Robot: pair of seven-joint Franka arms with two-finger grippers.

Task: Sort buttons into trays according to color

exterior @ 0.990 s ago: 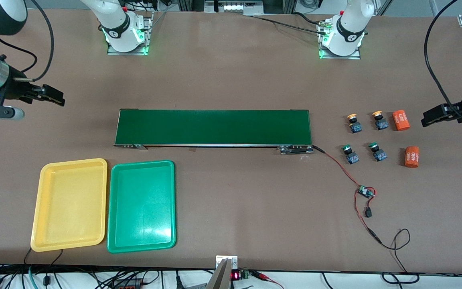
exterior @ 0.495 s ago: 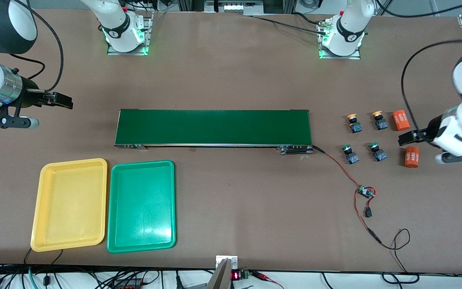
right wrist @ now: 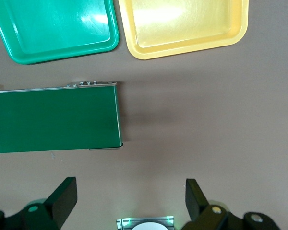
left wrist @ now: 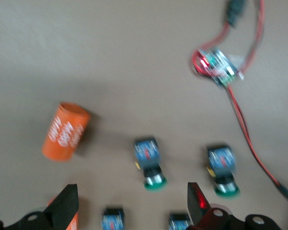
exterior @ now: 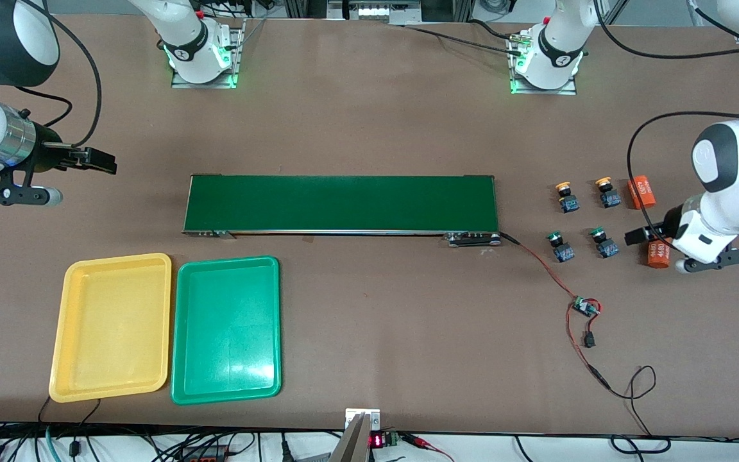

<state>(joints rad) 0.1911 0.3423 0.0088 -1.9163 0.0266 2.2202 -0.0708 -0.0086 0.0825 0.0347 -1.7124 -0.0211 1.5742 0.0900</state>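
- Front view: a matte brown table carries a long dark-green conveyor belt (exterior: pixel 341 204), flat and rectangular. Nearer the camera, toward the right arm's end, lie two glossy shallow trays with rounded corners, side by side: the yellow tray (exterior: pixel 61 333) and the green tray (exterior: pixel 183 333). Toward the left arm's end stand four buttons: yellow-capped buttons (exterior: pixel 563 189) (exterior: pixel 603 185) farther off, green-capped buttons (exterior: pixel 555 238) (exterior: pixel 596 232) nearer. Two orange cylinders (exterior: pixel 643 192) (exterior: pixel 658 254) lie beside them.
- The left gripper (exterior: pixel 632 237) has dropped from half a second ago and now hangs between the cylinders. The right gripper (exterior: pixel 108 164) stays over bare table, waiting.
- Left wrist view: the fingers (left wrist: pixel 67 203) stand apart over the buttons, which are blurred; a red-wired circuit board (left wrist: pixel 217 68) shows.
- Right wrist view: its fingers (right wrist: pixel 65 194) are spread wide; both trays appear empty.
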